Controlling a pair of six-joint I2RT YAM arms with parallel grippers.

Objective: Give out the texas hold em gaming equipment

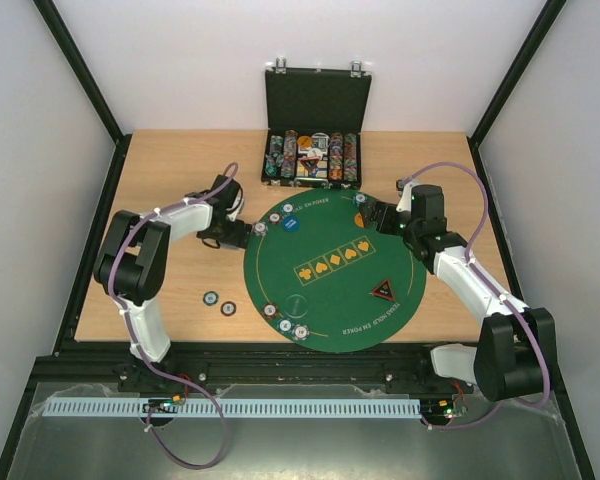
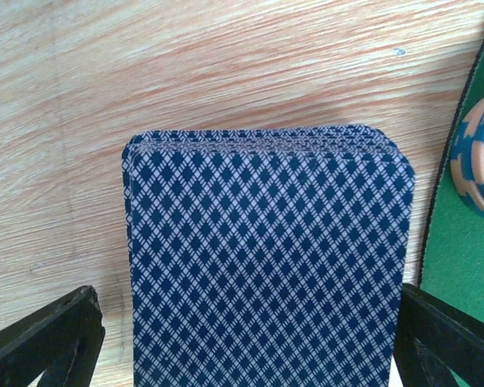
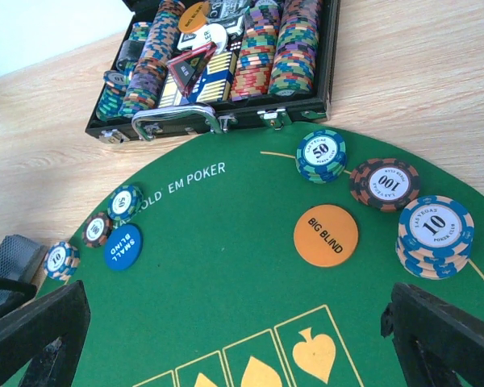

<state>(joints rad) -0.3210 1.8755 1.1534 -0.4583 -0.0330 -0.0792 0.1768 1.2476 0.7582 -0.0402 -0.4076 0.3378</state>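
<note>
Sitting on felt (image 1: 330,300): two buttons (image 3: 325,235), one marker (image 1: 383,291).

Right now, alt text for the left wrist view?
Stacked blue diamond-backed playing cards sit between the fingers of the open left claw, wooden table beyond; green mat and a striped chip at right.

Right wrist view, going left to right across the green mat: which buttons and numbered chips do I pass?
lone 10 chip → brown 100 chip → 50 chip → blue SMALL BLIND button → 50 chip → orange BIG BLIND button → brown 100 chip → 10 chip stack
</note>
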